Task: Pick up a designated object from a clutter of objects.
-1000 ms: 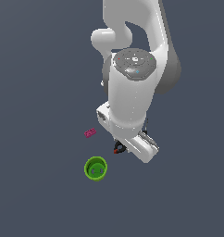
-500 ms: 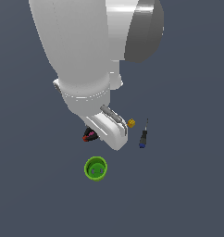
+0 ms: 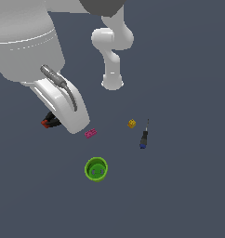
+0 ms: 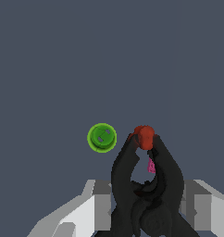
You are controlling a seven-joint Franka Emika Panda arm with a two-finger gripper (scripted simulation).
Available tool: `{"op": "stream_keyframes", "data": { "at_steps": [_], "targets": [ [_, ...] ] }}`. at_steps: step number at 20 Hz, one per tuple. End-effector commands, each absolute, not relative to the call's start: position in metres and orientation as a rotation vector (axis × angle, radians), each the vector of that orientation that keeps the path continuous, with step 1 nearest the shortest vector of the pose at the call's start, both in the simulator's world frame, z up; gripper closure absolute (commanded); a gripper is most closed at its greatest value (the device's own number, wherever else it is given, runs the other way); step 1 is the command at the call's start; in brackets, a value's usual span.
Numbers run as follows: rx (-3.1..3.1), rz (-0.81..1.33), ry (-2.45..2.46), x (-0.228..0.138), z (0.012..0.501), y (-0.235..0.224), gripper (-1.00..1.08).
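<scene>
The designated object, a black clamp with red tips (image 4: 144, 180), sits between my white fingers (image 4: 97, 203) in the wrist view, and my gripper (image 4: 148, 210) is shut on it. In the exterior view only its red-tipped end (image 3: 48, 122) peeks out from behind my white hand (image 3: 63, 102), toward the exterior view's left and held apart from the other items. The rest of the clutter lies below: a green round cup (image 3: 95, 169) (image 4: 102, 137), a pink flat brick (image 3: 90, 133) (image 4: 152, 165), a tiny yellow cube (image 3: 131, 123) and a slim dark tool with a blue end (image 3: 144, 137).
The arm's white base column (image 3: 112, 74) stands behind the clutter. My large upper arm links (image 3: 26, 42) fill the upper part of the exterior view's left, close to the camera. The dark grey floor (image 3: 188, 195) stretches all round.
My hand has swung toward the exterior view's left, carrying the clamp with it. The pink brick, yellow cube and slim tool now show uncovered; the green cup has not moved.
</scene>
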State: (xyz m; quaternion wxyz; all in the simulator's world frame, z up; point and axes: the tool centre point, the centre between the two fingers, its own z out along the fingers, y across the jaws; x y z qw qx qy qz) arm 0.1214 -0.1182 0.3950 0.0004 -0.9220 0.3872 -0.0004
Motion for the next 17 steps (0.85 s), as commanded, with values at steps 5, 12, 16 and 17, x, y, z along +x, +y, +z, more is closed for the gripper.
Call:
{"op": "stream_keyframes", "data": {
  "at_steps": [5,12,16,17],
  "targets": [
    [-2.897,0.0,1.214,0.124,0.423,-0.144,1.08],
    [-2.898,0.0,1.215,0.126,0.435,-0.155,1.08],
    [-2.898,0.0,1.215,0.127,0.438,-0.157,1.08],
    [-2.898,0.0,1.215,0.127,0.438,-0.158,1.08]
  ]
}}
